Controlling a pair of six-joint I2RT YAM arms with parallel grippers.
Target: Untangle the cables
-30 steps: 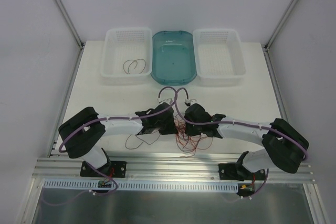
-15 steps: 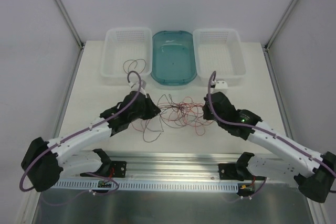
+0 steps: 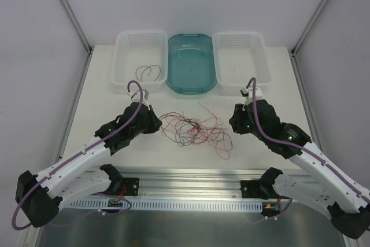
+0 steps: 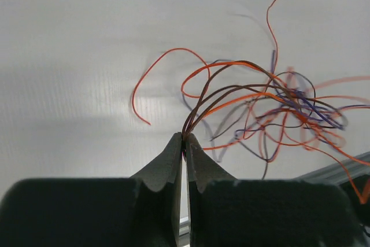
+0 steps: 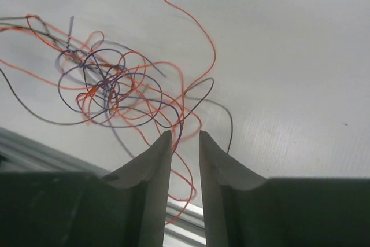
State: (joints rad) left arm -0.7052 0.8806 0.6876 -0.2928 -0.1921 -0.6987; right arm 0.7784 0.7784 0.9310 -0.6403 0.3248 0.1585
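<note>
L pincer pinching cables | R pincer spread | thin red/brown/purple tangle

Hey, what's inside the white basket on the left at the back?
The left basket holds thin dark curled cables, two loops by the look. Nothing covers them; the near wall may hide a little of the floor.

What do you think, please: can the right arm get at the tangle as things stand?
Probably yes: the right gripper is open, and the tangle lies just ahead of it, with nothing between.
</note>
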